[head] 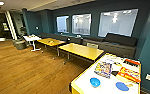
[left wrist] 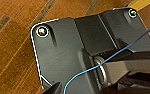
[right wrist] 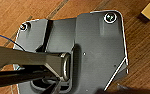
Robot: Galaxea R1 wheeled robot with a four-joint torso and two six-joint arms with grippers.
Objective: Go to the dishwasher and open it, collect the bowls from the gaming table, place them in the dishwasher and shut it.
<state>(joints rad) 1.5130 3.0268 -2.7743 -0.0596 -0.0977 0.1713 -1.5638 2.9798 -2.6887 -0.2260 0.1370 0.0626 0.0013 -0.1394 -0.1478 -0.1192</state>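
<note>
Head view: robot stands on wood floor at the near corner of the gaming table, a long white-topped counter with yellow edge, lower right of frame. One of the bowls, bright blue with a deep rim, sits on the white top close to the near end, apart from everything else. A flat blue disc lies to its right, well apart from it. Farther along the counter: a colourful box and a red-orange box. Yellow-topped tables and dark sofas stand beyond, under the windows.

Wrist views: dark robot plate over wood floor in both. State of the left and right end effectors: cannot tell, fingers not resolved.

Risks from here (judgement):
- Disc and bowl share one colour; a reach aimed at the wrong blue patch would come up with the disc.
- Bowl sits near the counter's edge; a sideways nudge on approach could slide it off onto the floor.
- Base is close to the yellow corner; turning in could clip it.

Bowl appearance: small, round, glossy, probably light plastic; interior looks empty, though blur makes this uncertain. Other bowls not identified.
</note>
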